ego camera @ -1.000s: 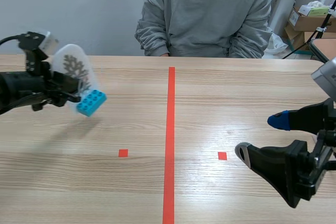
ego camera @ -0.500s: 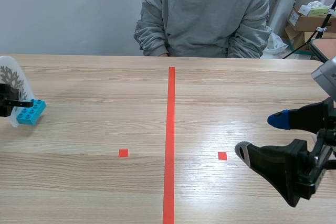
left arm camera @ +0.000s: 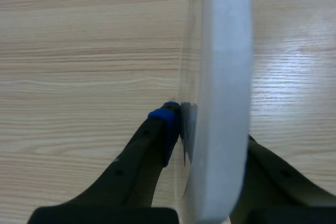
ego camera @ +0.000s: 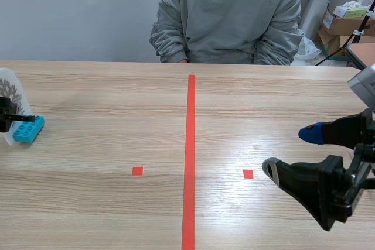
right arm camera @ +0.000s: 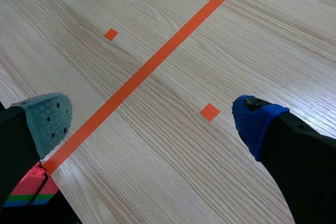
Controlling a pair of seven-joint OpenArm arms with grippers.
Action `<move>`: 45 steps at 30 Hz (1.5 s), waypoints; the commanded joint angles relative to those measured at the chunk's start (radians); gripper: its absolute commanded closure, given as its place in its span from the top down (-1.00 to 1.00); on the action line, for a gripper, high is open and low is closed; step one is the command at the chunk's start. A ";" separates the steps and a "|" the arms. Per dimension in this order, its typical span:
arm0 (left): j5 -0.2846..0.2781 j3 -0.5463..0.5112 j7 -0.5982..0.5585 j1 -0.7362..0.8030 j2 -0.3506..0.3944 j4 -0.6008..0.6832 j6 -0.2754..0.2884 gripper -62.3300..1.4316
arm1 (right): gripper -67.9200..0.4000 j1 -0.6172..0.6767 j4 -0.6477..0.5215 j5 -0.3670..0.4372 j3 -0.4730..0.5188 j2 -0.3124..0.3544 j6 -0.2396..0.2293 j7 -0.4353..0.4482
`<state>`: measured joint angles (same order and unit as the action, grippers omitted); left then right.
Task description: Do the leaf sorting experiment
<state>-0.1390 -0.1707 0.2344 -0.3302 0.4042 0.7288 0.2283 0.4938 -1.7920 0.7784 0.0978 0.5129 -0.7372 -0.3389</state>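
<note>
Currently the left gripper (ego camera: 4, 118) sits at the far left edge of the table (ego camera: 117, 144), mostly cut off in the scene view. Its jaws are clamped on a white leaf card (ego camera: 9, 89), which stands roughly upright and bears a dark leaf print on the face turned toward the camera. In the left wrist view the card is edge-on between the fingers: one blue pad (left arm camera: 167, 118) presses against one face, and the other finger is largely hidden behind the card. A blue brick (ego camera: 28, 129) is fixed at the card's lower end, on the side toward the orange-red tape line (ego camera: 189, 156); cannot tell whether the brick touches the wood. The right gripper (ego camera: 290, 151) hangs low at the right side of the table, jaws wide apart with nothing held. In the right wrist view a small tape square (right arm camera: 209, 112) lies on the table between its fingers, nearer the blue-padded one. A person in a grey sweatshirt (ego camera: 228, 16) sits across the table.
</note>
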 commanded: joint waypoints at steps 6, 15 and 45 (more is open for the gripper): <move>0.003 0.002 -0.010 -0.014 0.010 0.019 -0.002 -0.62 | 0.87 -0.015 -0.014 0.012 0.015 0.013 -0.008 0.020; 0.002 0.003 -0.036 -0.014 0.009 -0.022 -0.002 -0.61 | 0.87 -0.015 -0.014 0.012 0.015 0.013 -0.008 0.024; -0.106 -0.006 0.036 0.160 0.072 0.370 0.006 1.00 | 0.87 -0.019 -0.014 0.012 0.015 0.013 -0.008 0.023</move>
<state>-0.2329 -0.1661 0.2802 -0.1749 0.4553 1.0725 0.2359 0.4934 -1.7920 0.7784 0.0978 0.5129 -0.7376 -0.3382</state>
